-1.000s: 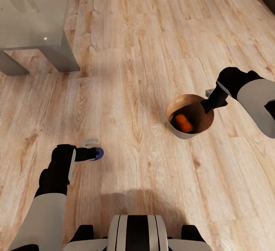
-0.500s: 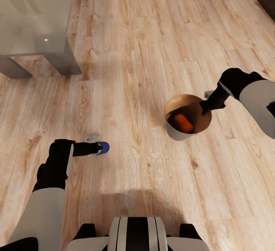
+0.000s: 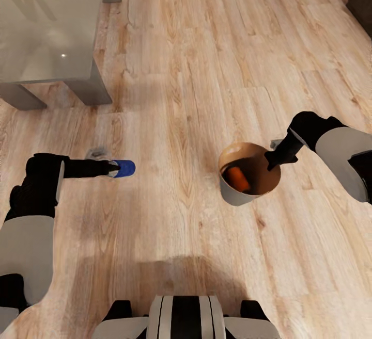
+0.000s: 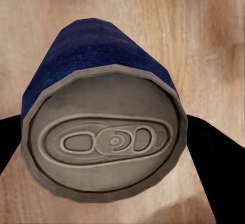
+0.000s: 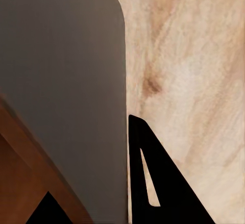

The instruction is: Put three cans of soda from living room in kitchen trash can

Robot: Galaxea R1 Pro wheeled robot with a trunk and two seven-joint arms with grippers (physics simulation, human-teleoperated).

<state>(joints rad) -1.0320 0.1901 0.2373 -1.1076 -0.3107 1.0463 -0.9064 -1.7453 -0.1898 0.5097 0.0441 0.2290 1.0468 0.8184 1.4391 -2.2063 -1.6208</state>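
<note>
head view: orange can (image 3: 238,178) lying inside trash can (image 3: 231,194)

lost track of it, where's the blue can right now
The blue can is held in the left end effector above the wood floor, at the head view's left, across from the bin on the right.

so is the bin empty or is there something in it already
Not empty: an orange can lies inside the trash can, which the right gripper holds by its rim.

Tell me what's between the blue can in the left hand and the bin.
Nothing: in the head view, only bare wood floor separates the blue can from the bin.
</note>
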